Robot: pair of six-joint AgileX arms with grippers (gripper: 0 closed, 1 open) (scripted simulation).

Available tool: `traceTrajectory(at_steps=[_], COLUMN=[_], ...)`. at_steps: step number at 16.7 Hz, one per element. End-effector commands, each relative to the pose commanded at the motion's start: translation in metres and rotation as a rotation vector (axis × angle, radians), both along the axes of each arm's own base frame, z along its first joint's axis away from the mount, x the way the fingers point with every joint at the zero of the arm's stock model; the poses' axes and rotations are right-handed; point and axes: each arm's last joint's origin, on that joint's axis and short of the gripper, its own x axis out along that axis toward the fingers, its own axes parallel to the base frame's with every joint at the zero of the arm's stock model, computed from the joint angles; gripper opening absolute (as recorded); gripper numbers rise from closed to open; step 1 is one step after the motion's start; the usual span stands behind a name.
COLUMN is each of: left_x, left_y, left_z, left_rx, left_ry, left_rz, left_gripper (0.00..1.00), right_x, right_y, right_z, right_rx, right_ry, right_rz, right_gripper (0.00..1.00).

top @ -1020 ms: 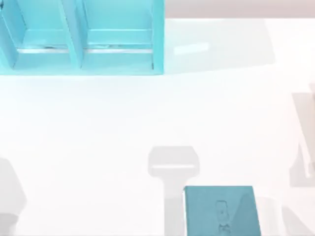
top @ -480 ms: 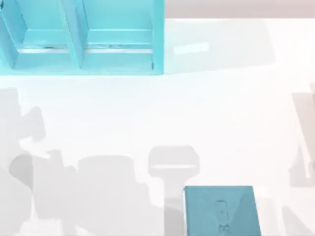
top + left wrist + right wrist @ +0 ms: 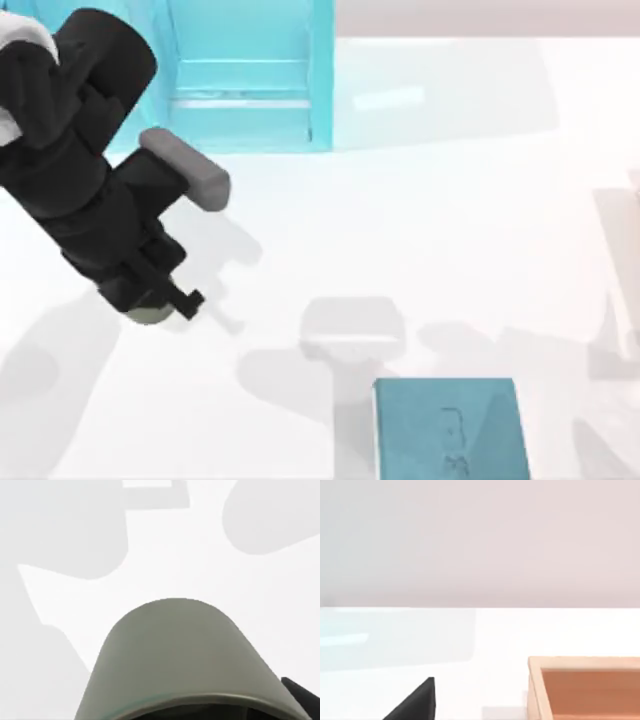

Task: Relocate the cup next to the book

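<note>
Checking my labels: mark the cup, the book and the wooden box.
cup [image 3: 175, 650], left wrist view, on its grey-green side wall.
book [image 3: 450, 425], top view, on its teal cover.
wooden box [image 3: 585, 662], right wrist view, on its rim.

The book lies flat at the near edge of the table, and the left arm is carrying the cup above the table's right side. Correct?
Not quite. The top view shows the left arm with the cup over the table's left side. The book does lie flat at the near edge.

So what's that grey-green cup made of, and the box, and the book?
The cup looks like glazed ceramic or smooth plastic: dull grey-green with a soft sheen and a rounded rim. The box looks like bare pale wood, tan with thick flat walls. The book has a matte teal cover, probably card or cloth; I can't tell which.
</note>
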Motion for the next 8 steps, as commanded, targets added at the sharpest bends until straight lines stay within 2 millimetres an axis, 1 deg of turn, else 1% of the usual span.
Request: traceTrajectory(at_steps=[2, 4, 6, 8], left_x=[-0.019, -0.041, -0.066, -0.091], left_y=[-0.038, -0.072, -0.1, -0.123], left_z=[0.004, 0.007, 0.009, 0.011], left_rx=[-0.005, 0.005, 0.027, 0.052], left_ry=[0.057, 0.108, 0.144, 0.165], left_rz=[0.111, 0.224, 0.335, 0.444], left_gripper=[0.0, 0.0, 0.0, 0.0], right_x=[0.0, 0.0, 0.0, 0.0], right_y=[0.0, 0.0, 0.0, 0.0], right_z=[0.0, 0.0, 0.0, 0.0], right_rx=[0.0, 0.0, 0.0, 0.0], right_ry=[0.0, 0.0, 0.0, 0.0], right_rz=[0.0, 0.0, 0.0, 0.0], right_gripper=[1.0, 1.0, 1.0, 1.0])
